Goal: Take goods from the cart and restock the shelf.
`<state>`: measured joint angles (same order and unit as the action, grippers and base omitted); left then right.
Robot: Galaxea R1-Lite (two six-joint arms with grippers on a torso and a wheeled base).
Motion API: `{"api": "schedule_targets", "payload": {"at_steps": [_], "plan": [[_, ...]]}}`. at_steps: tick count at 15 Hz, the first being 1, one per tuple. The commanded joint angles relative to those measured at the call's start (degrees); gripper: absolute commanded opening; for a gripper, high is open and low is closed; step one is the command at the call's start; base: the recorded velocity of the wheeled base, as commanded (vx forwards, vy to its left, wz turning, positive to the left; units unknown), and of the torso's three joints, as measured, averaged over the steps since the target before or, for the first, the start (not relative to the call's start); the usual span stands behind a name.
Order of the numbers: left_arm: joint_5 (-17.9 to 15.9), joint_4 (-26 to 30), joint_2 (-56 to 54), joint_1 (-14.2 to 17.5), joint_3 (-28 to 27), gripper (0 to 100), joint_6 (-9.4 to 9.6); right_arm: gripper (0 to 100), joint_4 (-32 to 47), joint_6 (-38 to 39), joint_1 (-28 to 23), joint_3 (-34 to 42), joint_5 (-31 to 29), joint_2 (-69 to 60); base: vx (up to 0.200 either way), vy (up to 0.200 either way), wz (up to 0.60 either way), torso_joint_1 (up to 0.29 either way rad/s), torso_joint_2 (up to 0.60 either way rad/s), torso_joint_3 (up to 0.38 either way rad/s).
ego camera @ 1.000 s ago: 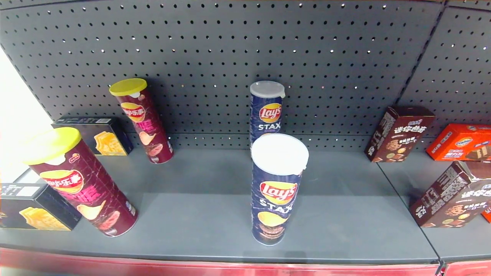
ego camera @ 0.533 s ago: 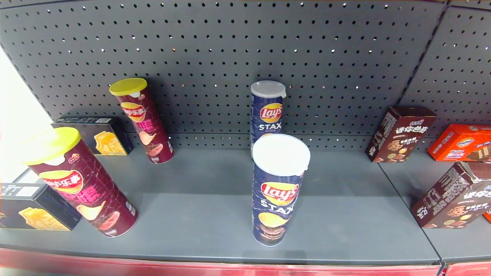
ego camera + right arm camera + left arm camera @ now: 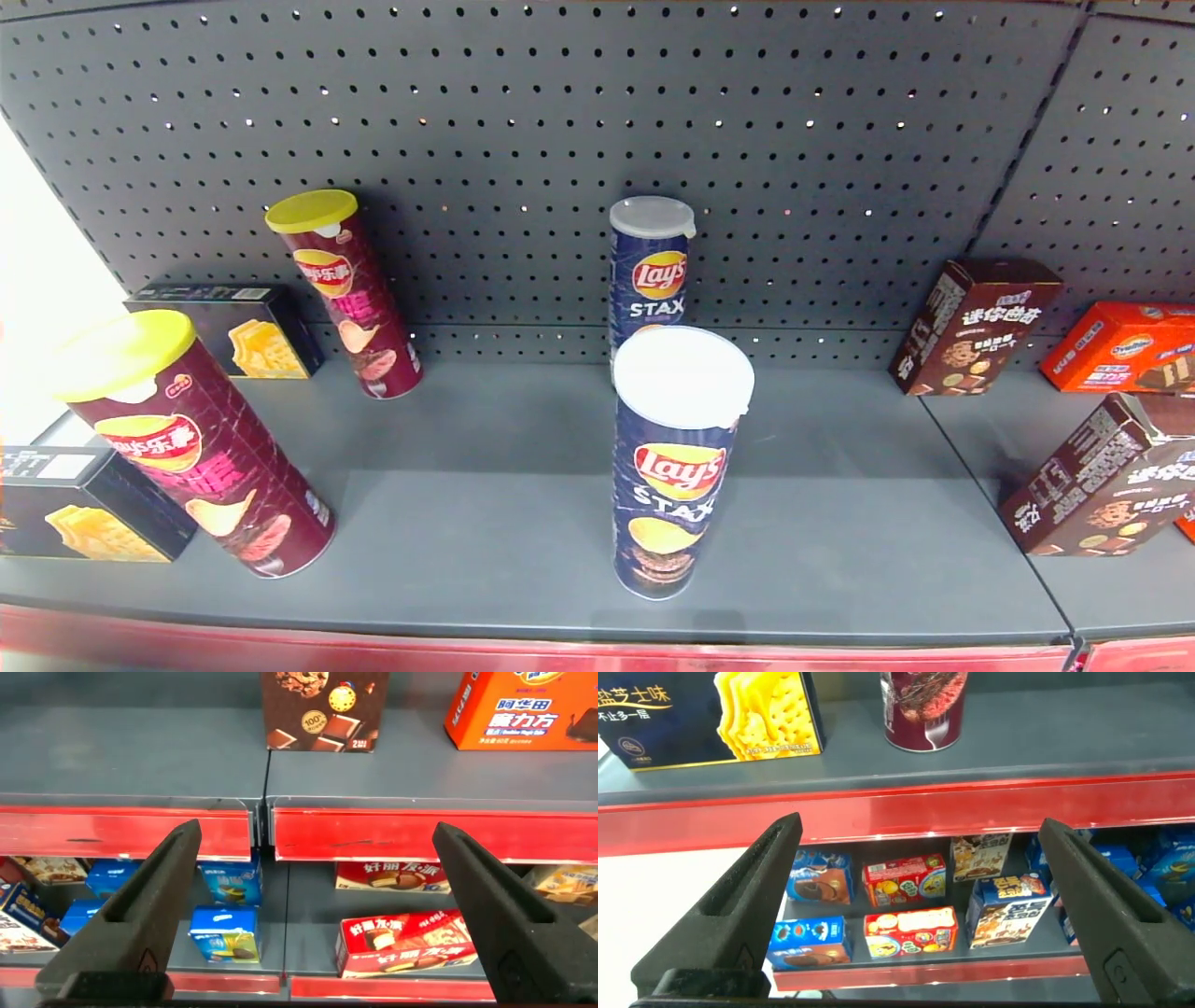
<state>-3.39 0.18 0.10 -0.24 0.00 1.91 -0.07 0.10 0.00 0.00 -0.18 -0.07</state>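
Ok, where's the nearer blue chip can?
Head view, shelf centre: the nearer blue can stands upright near the front edge, directly before the rear blue can.

A dark grey pegboard wall [image 3: 597, 112] stands behind, with bright white light [image 3: 37, 280] at its left edge.

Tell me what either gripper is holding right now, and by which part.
Nothing is held: the left gripper and the right gripper are both open and empty.

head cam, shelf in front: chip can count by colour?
Maroon cans, yellow lids: 2
Navy cans, pale lids: 2
Total: 4
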Motion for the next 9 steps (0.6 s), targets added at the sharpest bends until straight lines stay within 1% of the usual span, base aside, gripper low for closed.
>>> {"api": "schedule_targets", "payload": {"at_steps": [1, 9], "plan": [[0.05, -0.01, -0.01, 0.07, 0.00, 100, 0.02, 100, -0.01, -0.01, 0.00, 0.00, 0.01, 0.07, 0.000, 0.000, 0.00, 0.000, 0.00, 0.000], [-0.04, -0.01, 0.08, 0.07, 0.00, 100, 0.02, 100, 0.07, -0.01, 0.00, 0.00, 0.01, 0.07, 0.000, 0.000, 0.00, 0.000, 0.00, 0.000]]}}
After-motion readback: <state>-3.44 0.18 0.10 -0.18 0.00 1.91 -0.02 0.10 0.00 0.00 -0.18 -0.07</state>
